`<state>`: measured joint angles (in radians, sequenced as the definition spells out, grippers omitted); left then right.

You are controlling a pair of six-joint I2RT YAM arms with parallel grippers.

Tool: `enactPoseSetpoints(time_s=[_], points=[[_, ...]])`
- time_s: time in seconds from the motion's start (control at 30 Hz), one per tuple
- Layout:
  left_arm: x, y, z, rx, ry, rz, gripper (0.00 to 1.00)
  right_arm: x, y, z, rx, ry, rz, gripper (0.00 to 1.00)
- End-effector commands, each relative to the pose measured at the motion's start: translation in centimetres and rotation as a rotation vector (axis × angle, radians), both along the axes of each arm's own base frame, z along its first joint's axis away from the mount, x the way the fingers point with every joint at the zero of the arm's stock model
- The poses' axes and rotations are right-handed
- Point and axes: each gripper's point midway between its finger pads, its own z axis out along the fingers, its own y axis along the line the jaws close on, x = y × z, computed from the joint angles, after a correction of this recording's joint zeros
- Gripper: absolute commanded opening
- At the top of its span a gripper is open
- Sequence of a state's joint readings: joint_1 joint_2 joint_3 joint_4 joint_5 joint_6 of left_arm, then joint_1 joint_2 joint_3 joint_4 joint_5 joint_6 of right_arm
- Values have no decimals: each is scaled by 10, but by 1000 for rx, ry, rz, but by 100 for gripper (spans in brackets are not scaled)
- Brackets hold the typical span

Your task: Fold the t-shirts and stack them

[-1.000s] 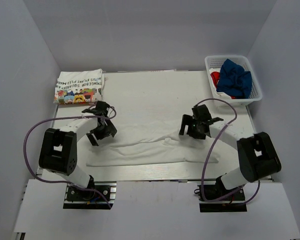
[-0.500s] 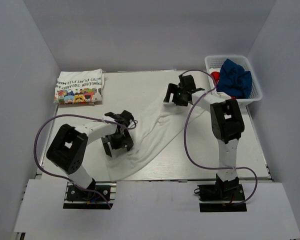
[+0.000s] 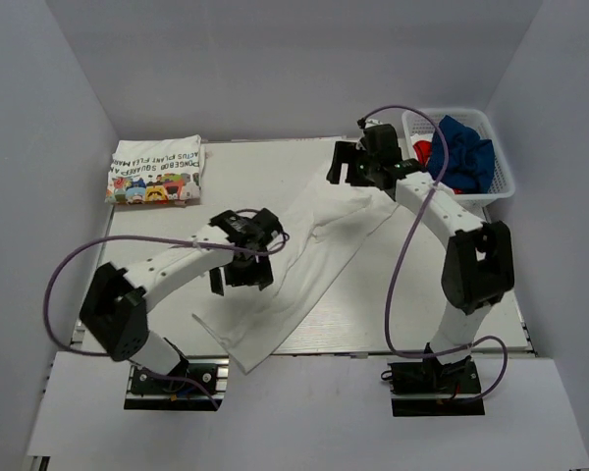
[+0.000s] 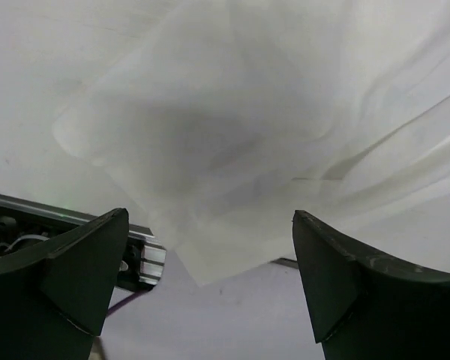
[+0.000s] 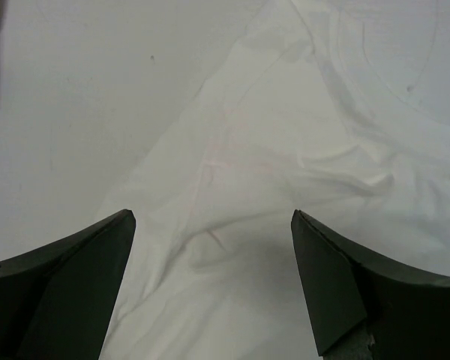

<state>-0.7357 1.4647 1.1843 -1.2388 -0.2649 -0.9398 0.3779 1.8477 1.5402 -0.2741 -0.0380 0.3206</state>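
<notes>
White t-shirt (image 3: 319, 245), limp, light and crease-prone, lies diagonally from 7 to 1 o'clock beneath the left gripper (image 3: 240, 273) and right gripper (image 3: 346, 172), both spread wide and empty; best pinched at end corners.

This is a robotics lab test cell. A white counter (image 3: 275, 167) is boxed in on three sides by plain pale grey walls (image 3: 294, 69), like a purpose-built enclosure. The left arm (image 3: 167, 265) and the right arm (image 3: 437, 211), both black and white, are bolted to mounting plates (image 3: 172, 378) at its near edge, and purple cables (image 3: 64, 280) loop loose along them. Bare aluminium rail (image 4: 146, 255) edges the counter's front, seen close in the left wrist view. A white plastic basket (image 3: 501, 167) and a folded printed t-shirt (image 3: 155, 169) sit at the far corners
</notes>
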Motion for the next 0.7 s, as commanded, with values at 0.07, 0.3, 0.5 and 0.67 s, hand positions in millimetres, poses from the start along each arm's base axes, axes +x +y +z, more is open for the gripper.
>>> enactPoseSetpoints(time_s=[0.07, 0.3, 0.5, 0.67], points=[[-11, -43, -44, 53, 76, -290, 100, -56, -24, -35, -45, 159, -71, 90], [-20, -48, -80, 111, 143, -389, 100, -53, -27, -81, -124, 299, -71, 90], [-34, -60, -119, 63, 234, -435, 100, -30, -20, -112, -157, 360, -64, 90], [-38, -86, -141, -30, 303, -483, 99, -7, -16, -143, -175, 408, -95, 90]])
